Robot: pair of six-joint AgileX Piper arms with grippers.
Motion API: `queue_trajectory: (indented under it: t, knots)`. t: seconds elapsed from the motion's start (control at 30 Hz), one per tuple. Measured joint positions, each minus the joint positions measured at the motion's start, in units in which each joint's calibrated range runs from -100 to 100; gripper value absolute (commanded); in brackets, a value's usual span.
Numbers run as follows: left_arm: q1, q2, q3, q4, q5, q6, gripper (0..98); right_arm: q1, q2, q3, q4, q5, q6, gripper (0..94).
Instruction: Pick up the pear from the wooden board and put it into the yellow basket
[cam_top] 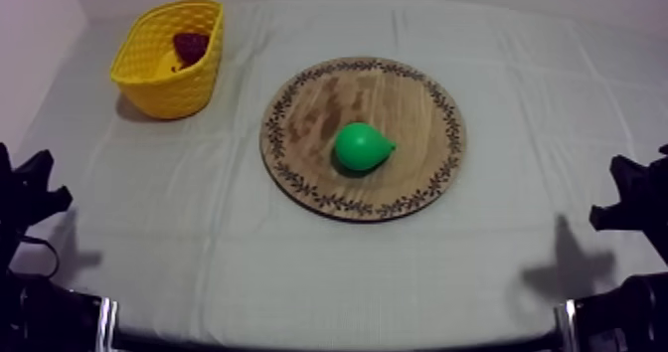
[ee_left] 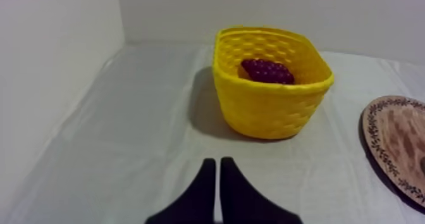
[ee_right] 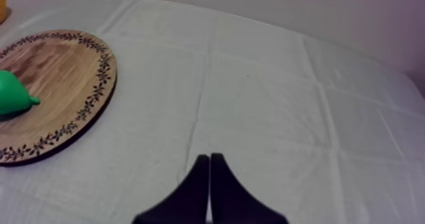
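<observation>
Evidently ungrasped: the pear [cam_top: 363,146] lies on the wooden board [cam_top: 318,107], tip pointing right.
Top view: right gripper [cam_top: 626,197] seems nearer; yellow basket [cam_top: 149,78] far left. Left wrist: left gripper [ee_left: 217,162] pinched narrow, facing yellow basket. Right wrist: likewise narrow, pear far left.

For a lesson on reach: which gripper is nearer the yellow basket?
Left. The left gripper has the yellow basket directly ahead; the right gripper sits at the opposite side, with the wooden board between it and the basket.
</observation>
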Motion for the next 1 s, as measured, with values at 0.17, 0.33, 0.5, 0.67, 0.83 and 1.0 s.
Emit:
queue_trajectory:
  t: [0.17,0.33,0.5,0.67,0.83,1.0]
  knots:
    - [0.09,1.82,-1.68,-1.66,0.6,0.08,0.0,0.0,0.0,0.0,0.0,0.0,0.0,0.5]
    - [0.29,6.7,-7.3,-1.85,3.18,0.15,0.0,0.0,0.0,0.0,0.0,0.0,0.0,0.5]
    - [1.5,13.87,-16.09,-1.43,5.87,0.84,0.0,0.0,0.0,0.0,0.0,-0.07,0.0,0.5]
    - [3.19,22.26,-26.2,-1.43,7.9,0.56,0.0,0.0,0.0,0.0,0.0,-0.07,-0.2,0.5]
    - [5.52,31.0,-35.91,-2.24,11.18,0.32,0.0,-0.03,0.0,0.0,0.0,-0.07,0.02,0.5]
    - [8.05,39.62,-47.12,-2.27,17.74,-0.08,0.0,-0.03,0.0,0.0,0.0,-0.07,0.04,0.5]
